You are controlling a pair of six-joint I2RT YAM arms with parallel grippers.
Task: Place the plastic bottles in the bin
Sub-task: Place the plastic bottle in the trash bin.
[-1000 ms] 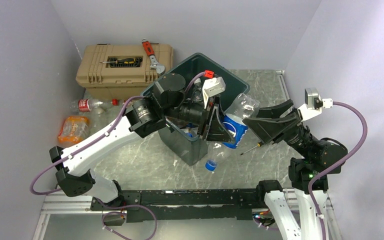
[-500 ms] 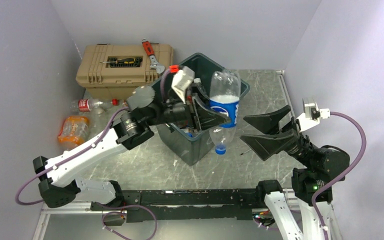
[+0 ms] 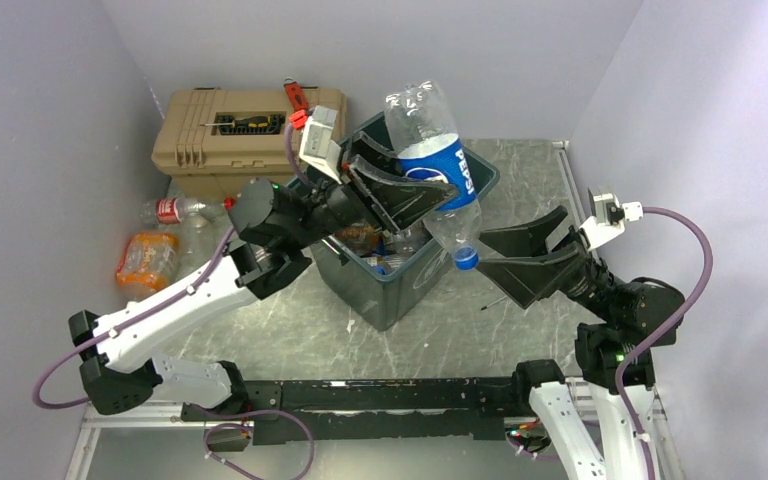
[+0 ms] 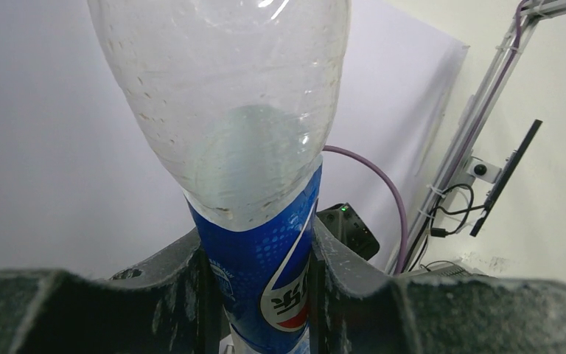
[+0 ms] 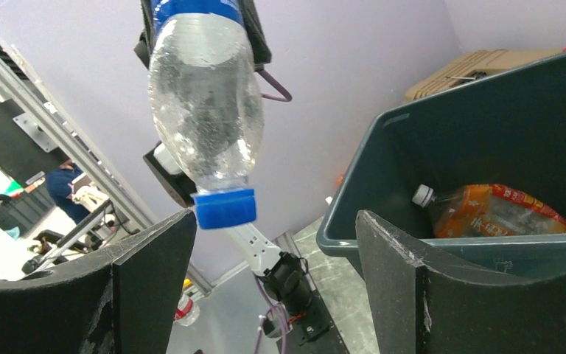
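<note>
One bottle [image 3: 422, 112], upper centre, is clamped in our left gripper [image 3: 438, 196]; our right gripper [image 3: 486, 252] gapes empty. We should centre over the bin [image 3: 390, 295] before releasing.

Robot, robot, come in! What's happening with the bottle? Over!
Left gripper shut on Pepsi bottle, cap down, by bin rim. Right gripper open, empty, near cap. Orange bottle already in bin.
</note>
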